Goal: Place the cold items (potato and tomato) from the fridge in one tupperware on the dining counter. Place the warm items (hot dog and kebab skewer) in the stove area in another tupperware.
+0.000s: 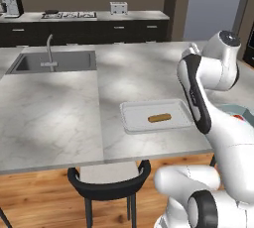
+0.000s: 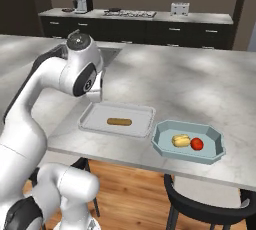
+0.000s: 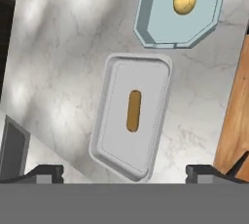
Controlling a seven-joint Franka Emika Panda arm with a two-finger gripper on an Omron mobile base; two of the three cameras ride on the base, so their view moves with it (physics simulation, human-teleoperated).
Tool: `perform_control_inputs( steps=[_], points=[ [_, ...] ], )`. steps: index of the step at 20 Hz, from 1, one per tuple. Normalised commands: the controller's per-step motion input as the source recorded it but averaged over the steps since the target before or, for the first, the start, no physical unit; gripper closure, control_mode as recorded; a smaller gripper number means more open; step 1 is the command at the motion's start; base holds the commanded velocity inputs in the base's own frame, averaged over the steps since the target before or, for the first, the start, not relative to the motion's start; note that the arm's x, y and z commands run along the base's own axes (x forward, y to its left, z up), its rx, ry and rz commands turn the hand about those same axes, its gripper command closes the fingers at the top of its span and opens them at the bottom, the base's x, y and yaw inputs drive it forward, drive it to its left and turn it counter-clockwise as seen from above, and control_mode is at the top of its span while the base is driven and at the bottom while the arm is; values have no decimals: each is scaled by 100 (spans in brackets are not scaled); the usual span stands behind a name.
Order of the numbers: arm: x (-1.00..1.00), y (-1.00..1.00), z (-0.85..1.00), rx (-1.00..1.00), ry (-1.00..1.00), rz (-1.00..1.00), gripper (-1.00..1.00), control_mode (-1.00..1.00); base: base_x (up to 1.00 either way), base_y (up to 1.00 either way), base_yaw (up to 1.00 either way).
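Left base view: you see hot dog (image 1: 159, 118) lying in white tupperware (image 1: 131, 122) on marble counter (image 1: 49, 118).
Right base view: potato (image 2: 180, 140) touches tomato (image 2: 197, 144) inside blue tupperware (image 2: 162, 146).
Hand view: your hand (image 3: 124, 171) spread wide, empty, above hot dog.

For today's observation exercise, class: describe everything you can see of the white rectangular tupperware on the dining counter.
The white tupperware is a shallow rectangular tray with rounded corners and a raised rim, plastic-looking and lidless. It sits flat on the marble counter near its front edge, just beside the blue tupperware, slightly apart from it. One hot dog lies on its floor, roughly centred and lengthwise. Nothing else touches it; in the hand view the open fingers are above it.
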Motion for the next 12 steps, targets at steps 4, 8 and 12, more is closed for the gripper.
perform_control_inputs(
  steps=[4,8,12],
  points=[
    [-74,5,50,-11,0,6,-100,-100,0,0,0],
    [-75,4,46,-26,0,31,-100,-100,0,0,0],
    [-81,9,33,-32,0,48,-100,-100,0,0,0]
  ],
)
